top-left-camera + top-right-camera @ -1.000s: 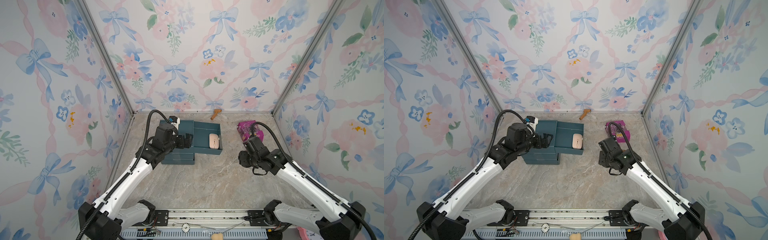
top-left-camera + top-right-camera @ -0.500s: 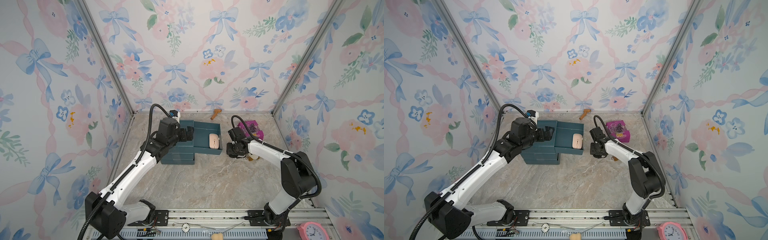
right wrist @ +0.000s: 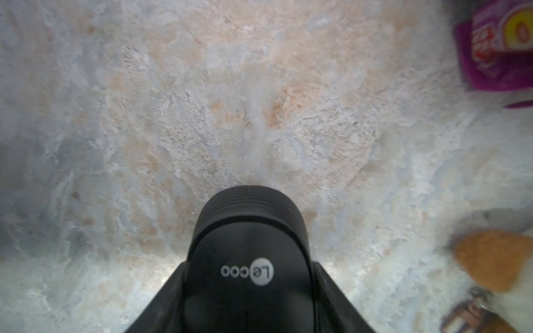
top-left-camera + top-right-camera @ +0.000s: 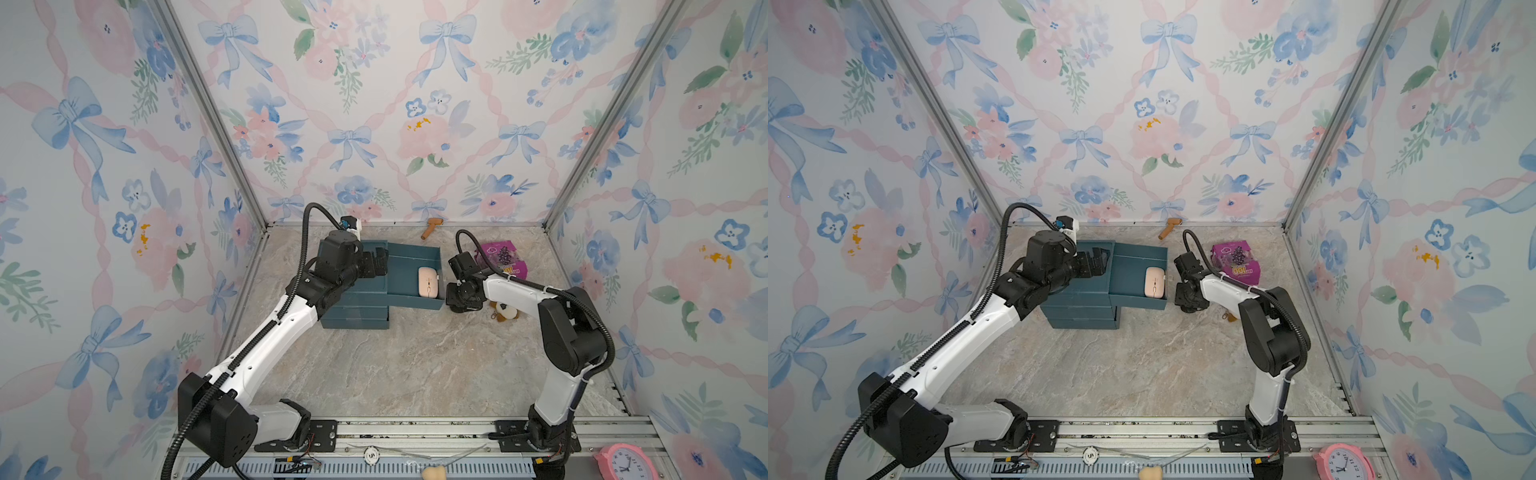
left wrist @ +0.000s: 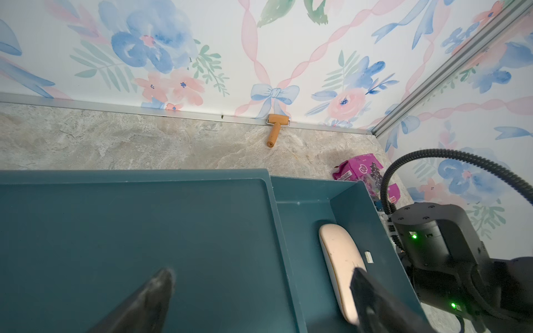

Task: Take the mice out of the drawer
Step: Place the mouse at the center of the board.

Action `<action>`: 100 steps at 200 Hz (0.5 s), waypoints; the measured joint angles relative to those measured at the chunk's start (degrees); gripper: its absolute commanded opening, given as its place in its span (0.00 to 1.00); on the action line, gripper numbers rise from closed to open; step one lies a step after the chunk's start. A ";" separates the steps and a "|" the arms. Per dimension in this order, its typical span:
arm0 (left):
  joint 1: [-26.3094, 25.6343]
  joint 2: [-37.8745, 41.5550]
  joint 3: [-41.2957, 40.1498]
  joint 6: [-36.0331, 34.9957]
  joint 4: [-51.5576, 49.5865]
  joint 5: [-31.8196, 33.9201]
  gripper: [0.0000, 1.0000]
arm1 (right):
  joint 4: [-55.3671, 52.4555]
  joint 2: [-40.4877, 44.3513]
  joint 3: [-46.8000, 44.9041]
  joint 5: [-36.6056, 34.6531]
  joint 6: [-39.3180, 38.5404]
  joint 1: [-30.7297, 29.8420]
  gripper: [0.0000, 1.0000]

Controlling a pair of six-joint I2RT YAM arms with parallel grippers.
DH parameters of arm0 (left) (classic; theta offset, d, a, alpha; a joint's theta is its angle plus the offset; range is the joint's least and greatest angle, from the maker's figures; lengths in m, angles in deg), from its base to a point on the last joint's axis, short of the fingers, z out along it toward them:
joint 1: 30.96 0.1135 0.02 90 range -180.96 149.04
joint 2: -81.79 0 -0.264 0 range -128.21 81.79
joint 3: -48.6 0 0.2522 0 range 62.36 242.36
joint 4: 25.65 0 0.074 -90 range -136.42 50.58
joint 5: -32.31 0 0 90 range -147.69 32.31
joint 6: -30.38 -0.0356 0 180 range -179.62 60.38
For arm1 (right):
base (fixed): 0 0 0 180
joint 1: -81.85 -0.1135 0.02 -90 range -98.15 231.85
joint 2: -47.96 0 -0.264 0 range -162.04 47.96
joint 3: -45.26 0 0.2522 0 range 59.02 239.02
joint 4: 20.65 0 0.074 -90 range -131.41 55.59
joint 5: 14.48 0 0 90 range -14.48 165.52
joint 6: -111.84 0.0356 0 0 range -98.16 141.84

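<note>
A pale pink mouse (image 4: pixel 429 281) (image 4: pixel 1155 281) (image 5: pixel 340 259) lies at the right end of the pulled-out teal drawer (image 4: pixel 411 253) (image 4: pixel 1138 253) (image 5: pixel 300 187). My left gripper (image 4: pixel 380 262) (image 4: pixel 1100 259) (image 5: pixel 262 275) hovers open over the cabinet top beside the drawer, both fingers left of the pink mouse. My right gripper (image 4: pixel 461 297) (image 4: pixel 1190 301) (image 3: pixel 248 288) points down just right of the drawer, shut on a black mouse (image 3: pixel 248 259) close above the table. In both top views the gripper hides that mouse.
A purple package (image 4: pixel 503 257) (image 4: pixel 1235 259) (image 3: pixel 504 43) lies at the back right. A brown-and-white plush keychain (image 4: pixel 505 311) (image 3: pixel 487 259) is beside the right arm. A wooden roller (image 4: pixel 432 227) (image 5: pixel 275 127) rests against the back wall. A pink clock (image 4: pixel 623 461) sits on the front rail.
My right gripper has moved left, ending close to the drawer's right end. The left gripper has shifted slightly back over the cabinet top and stayed open.
</note>
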 measured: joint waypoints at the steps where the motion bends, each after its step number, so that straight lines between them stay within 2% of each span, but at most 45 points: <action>1: 0.02 -0.04 0.02 0.00 0.00 -0.02 0.98 | 0.04 0.00 -0.04 0.00 0.02 0.00 0.42; 100: 0.22 -0.37 0.22 0.46 0.09 -0.02 0.98 | 3.32 0.00 -2.05 -3.26 0.09 0.42 0.47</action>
